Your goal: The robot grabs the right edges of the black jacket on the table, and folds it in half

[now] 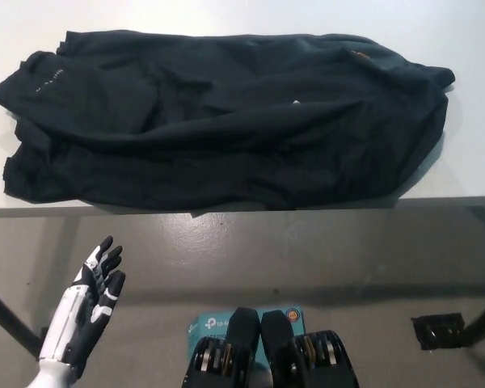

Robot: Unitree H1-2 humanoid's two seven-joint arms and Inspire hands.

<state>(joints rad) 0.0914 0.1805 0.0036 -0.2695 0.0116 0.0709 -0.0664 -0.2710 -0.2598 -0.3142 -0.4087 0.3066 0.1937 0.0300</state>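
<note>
Left robot hand (93, 303): hovering low at the near left over the grey floor (307, 259), fingers spread apart and gripping nothing; the right robot hand is lying outside the view. Jacket (226, 121): black, lying crumpled and spread lengthwise across the white bench (477, 153), its near hem reaching the bench's front edge.

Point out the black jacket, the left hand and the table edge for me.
black jacket (226, 121), head view: middle of the spread fabric.
left hand (93, 295), head view: middle of the open white hand, lower left.
table (477, 174), head view: bare white top by the near right edge.
</note>
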